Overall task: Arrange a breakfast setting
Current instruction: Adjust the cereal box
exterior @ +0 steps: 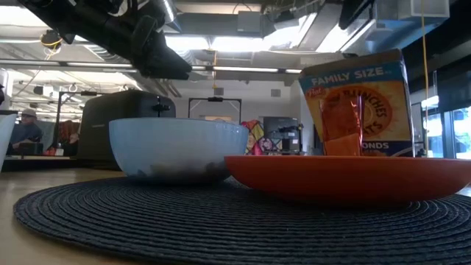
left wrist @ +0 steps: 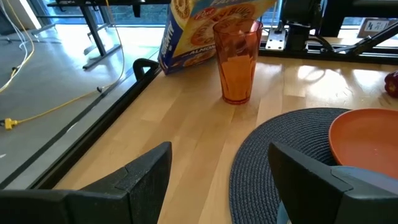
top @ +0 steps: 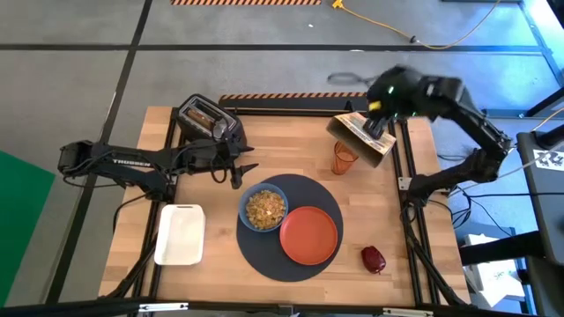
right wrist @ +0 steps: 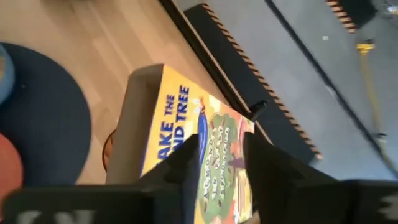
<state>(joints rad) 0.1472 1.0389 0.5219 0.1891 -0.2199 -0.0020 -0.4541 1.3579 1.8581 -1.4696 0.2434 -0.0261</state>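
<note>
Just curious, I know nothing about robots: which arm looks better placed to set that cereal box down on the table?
The right. Its gripper is shut on the cereal box by the orange cup. The left gripper is open and empty near the toaster.

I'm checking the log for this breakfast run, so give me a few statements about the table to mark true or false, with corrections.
1. The bowl holds cereal. True.
2. The plate lies on the mat beside the bowl. True.
3. The right gripper holds the cup. False: it is shut on the cereal box; the cup stands on the table by the box.
4. The red fruit sits on the plate. False: it lies on the bare table, off the mat.
5. The left gripper is open and holds nothing. True.
</note>
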